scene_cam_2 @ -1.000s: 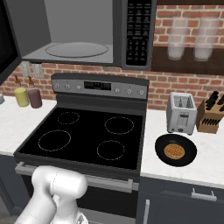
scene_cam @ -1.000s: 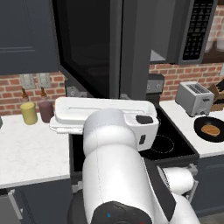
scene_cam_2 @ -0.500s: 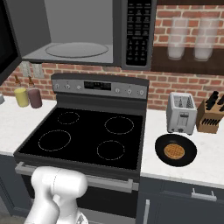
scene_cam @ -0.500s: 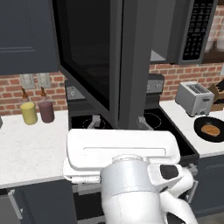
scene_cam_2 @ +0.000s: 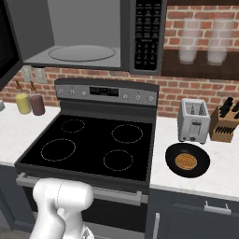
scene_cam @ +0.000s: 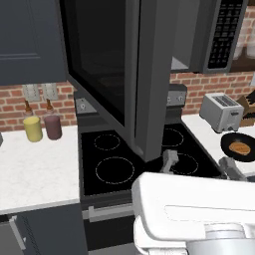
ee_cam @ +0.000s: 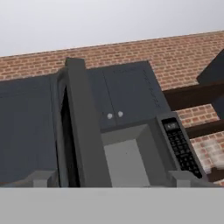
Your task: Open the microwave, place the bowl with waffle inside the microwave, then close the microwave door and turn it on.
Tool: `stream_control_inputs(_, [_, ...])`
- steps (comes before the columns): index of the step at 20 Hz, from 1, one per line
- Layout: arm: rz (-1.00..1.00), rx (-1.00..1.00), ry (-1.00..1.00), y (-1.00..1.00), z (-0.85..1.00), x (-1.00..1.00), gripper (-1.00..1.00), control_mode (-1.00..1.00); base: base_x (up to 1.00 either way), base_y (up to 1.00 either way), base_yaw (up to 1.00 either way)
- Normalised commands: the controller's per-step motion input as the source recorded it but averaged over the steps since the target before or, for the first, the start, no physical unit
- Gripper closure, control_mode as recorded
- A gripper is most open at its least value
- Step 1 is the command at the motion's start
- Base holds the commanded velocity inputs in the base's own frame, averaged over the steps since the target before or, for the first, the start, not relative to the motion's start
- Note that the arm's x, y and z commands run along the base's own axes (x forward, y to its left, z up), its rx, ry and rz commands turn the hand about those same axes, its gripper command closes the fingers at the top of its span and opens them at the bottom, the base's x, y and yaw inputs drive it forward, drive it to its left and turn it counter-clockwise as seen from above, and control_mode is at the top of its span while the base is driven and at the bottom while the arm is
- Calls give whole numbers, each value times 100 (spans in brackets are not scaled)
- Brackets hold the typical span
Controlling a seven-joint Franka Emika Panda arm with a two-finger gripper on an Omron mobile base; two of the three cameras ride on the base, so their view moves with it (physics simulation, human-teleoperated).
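Observation:
The microwave point(scene_cam_2: 84, 37) hangs above the stove with its cavity and glass turntable exposed and its keypad point(scene_cam_2: 147, 32) on the right. The microwave door point(scene_cam: 114, 74) is swung wide open to the left; its edge point(ee_cam: 83, 131) runs down the hand view. The bowl with waffle point(scene_cam_2: 186, 161) sits on the right counter in front of the toaster, also at the right edge point(scene_cam: 240, 148) of the left base view. My gripper point(scene_cam: 199, 164) is low in front of the stove, open, with nothing between its fingers point(scene_cam: 169, 159). It points up at the cavity point(ee_cam: 127, 162).
A black-topped stove point(scene_cam_2: 93, 144) lies below the microwave. A silver toaster point(scene_cam_2: 193, 120) and a knife block point(scene_cam_2: 224, 122) stand behind the bowl. A yellow jar point(scene_cam: 33, 128) and a maroon jar point(scene_cam: 53, 126) stand on the left counter. Dark cabinets point(ee_cam: 127, 94) sit above.
My hand has dropped and drawn back from the open door toward the base, fingers now spread in front of the stove. The door and bowl have not moved.

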Motion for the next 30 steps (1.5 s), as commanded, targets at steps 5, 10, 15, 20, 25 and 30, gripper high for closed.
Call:
stream_control_inputs(5, [2, 22, -1, -100, 3, 34, -100, -100, 0, 0, 0])
stream_control_inputs(10, [5, 22, 4, -100, -16, 56, -100, -100, 0, 0, 0])
stream_control_inputs(15, [5, 23, 0, -100, -10, 49, -100, -100, 0, 0, 0])
stream_control_inputs(20, [3, 34, 0, -100, -18, 61, -100, -100, 0, 0, 0])
stream_control_inputs(25, [0, 37, 6, -100, -51, 100, -100, -100, 0, 0, 0])
stream_control_inputs(30, [-2, 28, 28, -100, -31, 100, -100, -100, 0, 0, 0])
